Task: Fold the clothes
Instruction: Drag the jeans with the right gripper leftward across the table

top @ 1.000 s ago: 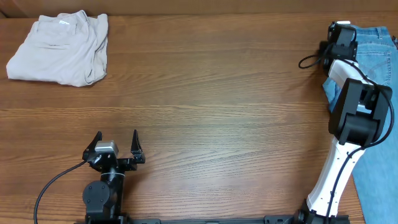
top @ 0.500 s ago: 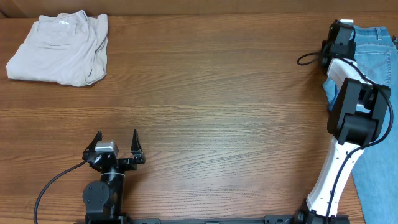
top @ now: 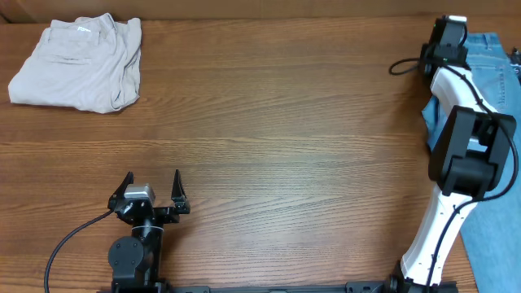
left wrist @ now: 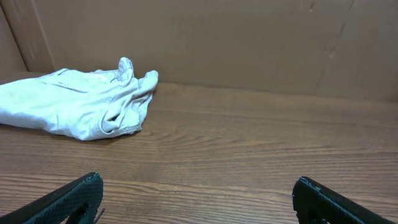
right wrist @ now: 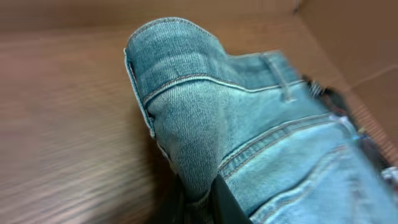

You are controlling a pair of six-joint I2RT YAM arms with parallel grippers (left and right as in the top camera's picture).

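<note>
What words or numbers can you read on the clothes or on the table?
No text can be read here.
Beige trousers: a small white tag, too small to read.
Jeans: only stitching shows, with no label or letters.

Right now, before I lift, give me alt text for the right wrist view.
A fold of light blue denim jeans is pinched in the right gripper and bunched up toward the camera. Brown wooden table shows beside it.

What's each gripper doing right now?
Left gripper: open, holding nothing.
Right gripper: shut on a fold of the jeans.
</note>
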